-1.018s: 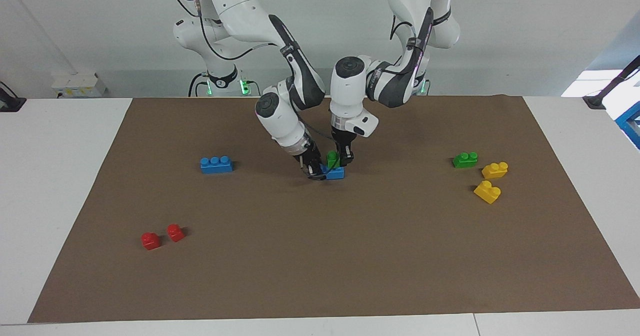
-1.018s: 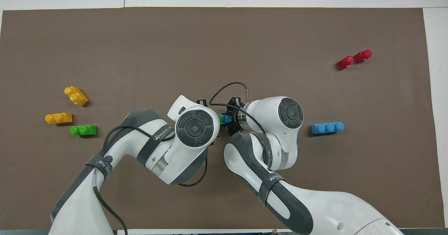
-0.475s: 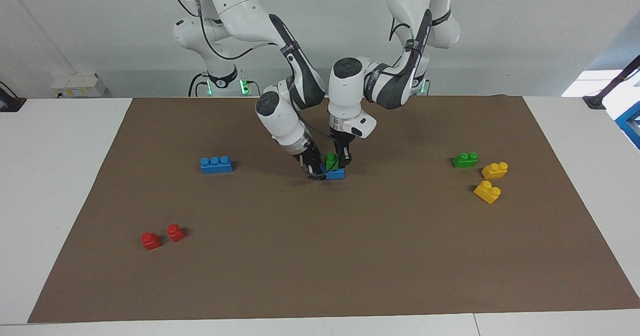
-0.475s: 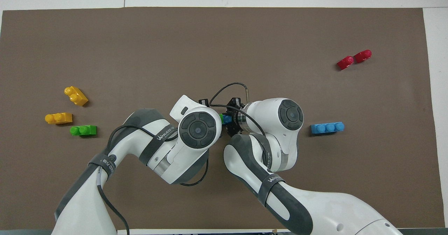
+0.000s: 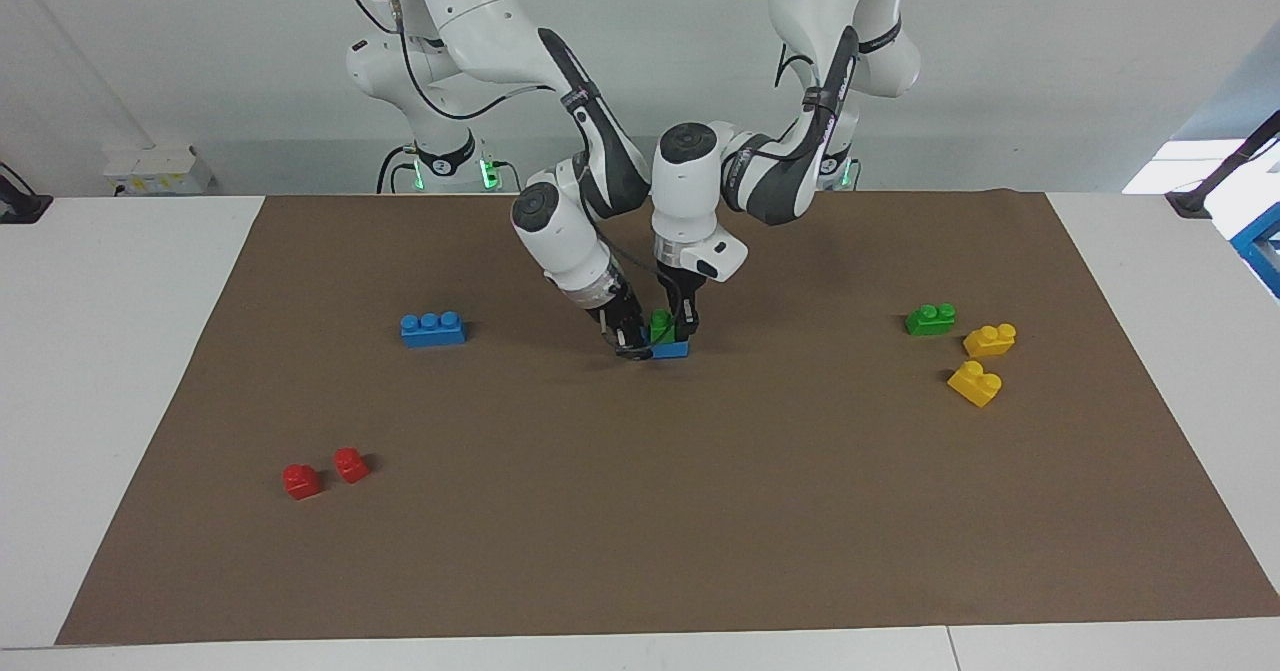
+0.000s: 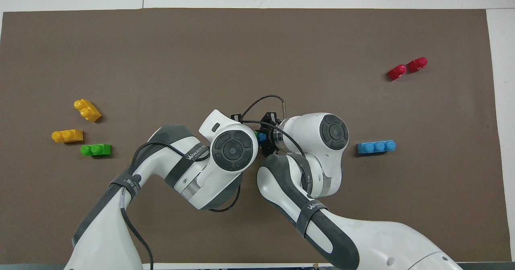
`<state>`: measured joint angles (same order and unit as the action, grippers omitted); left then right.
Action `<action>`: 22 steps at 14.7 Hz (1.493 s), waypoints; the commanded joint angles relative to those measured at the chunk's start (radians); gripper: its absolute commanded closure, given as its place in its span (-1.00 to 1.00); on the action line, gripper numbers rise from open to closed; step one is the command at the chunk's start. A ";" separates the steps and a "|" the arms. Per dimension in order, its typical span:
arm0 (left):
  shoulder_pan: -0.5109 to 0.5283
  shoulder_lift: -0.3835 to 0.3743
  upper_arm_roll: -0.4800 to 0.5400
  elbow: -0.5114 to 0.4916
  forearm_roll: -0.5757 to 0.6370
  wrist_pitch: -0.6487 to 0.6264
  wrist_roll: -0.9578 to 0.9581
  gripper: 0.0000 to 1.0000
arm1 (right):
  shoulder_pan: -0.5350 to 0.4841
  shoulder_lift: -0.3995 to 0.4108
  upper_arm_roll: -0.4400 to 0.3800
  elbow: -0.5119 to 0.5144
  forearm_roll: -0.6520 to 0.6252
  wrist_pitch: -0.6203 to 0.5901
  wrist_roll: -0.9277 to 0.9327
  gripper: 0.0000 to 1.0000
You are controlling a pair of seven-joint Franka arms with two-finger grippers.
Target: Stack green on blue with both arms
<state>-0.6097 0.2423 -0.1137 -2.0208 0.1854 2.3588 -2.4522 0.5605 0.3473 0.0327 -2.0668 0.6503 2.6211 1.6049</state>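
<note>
Green two-stud plastic brick [image 5: 661,325] seated on blue three-stud plastic brick [image 5: 671,349], mid-mat.
Left gripper [image 5: 686,328] clamps the green; right gripper [image 5: 626,339] clamps the blue, which rests on brown mat [image 5: 700,511]. Open mat farther from robots.

Left hand [image 5: 683,328] shifted toward right arm, green [image 5: 660,326] pressed lower.
</note>
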 commanded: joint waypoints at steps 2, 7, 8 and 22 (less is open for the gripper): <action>-0.012 0.032 0.017 -0.003 0.038 0.011 -0.018 0.23 | -0.007 0.015 -0.014 -0.055 0.017 0.048 -0.048 1.00; -0.001 -0.037 0.015 -0.003 0.039 -0.048 0.040 -1.00 | -0.007 0.013 -0.014 -0.061 0.017 0.053 -0.063 1.00; 0.002 -0.053 0.015 -0.006 0.039 -0.068 0.065 -1.00 | -0.007 0.015 -0.014 -0.061 0.017 0.053 -0.063 0.63; 0.415 -0.138 0.014 0.023 -0.110 -0.107 1.130 -1.00 | -0.100 -0.042 -0.016 -0.026 0.014 -0.065 -0.106 -0.94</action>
<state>-0.2533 0.1296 -0.0892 -2.0031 0.1385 2.2725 -1.5029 0.5035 0.3459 0.0126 -2.0914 0.6527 2.6109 1.5512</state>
